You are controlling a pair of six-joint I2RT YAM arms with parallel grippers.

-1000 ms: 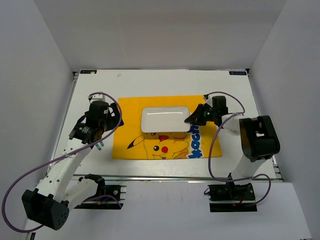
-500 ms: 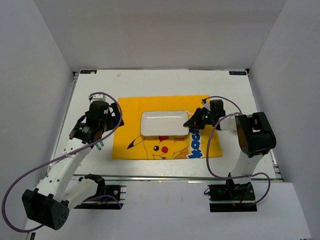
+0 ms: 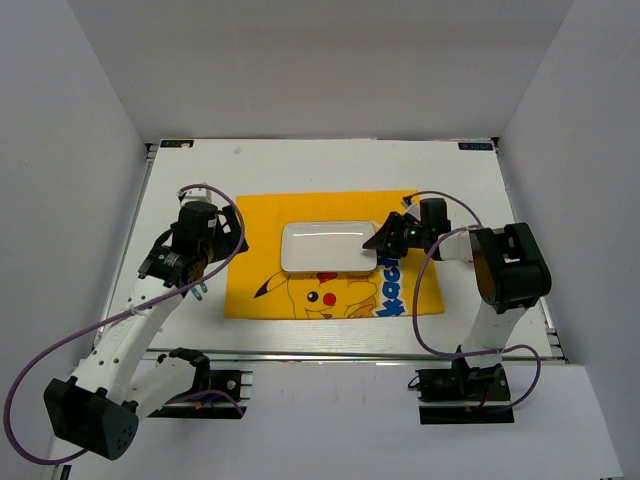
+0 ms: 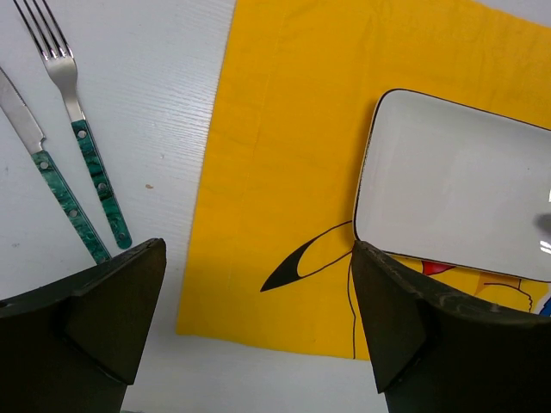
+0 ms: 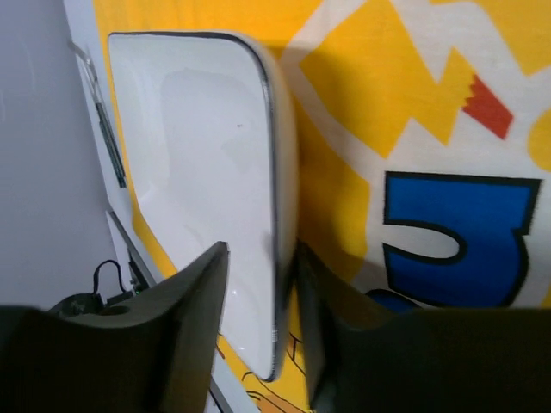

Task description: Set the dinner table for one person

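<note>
My right gripper (image 5: pixel 263 284) sits loose around the edge of the plate (image 5: pixel 198 155), which lies flat on the mat (image 4: pixel 284 129) in the middle of the dinner table (image 3: pixel 330 165). My left gripper (image 4: pixel 258 249) is spread wide and empty, ready for the fork (image 4: pixel 73 112).

This is a robotics lab test cell, not a home — plain white panels (image 3: pixel 90 150) wall in the dinner table (image 3: pixel 300 165) on three sides, a metal rail (image 3: pixel 330 355) runs along its near edge, and purple cables (image 3: pixel 420 310) loop off two bolted-down robot arms (image 3: pixel 130 335).
</note>
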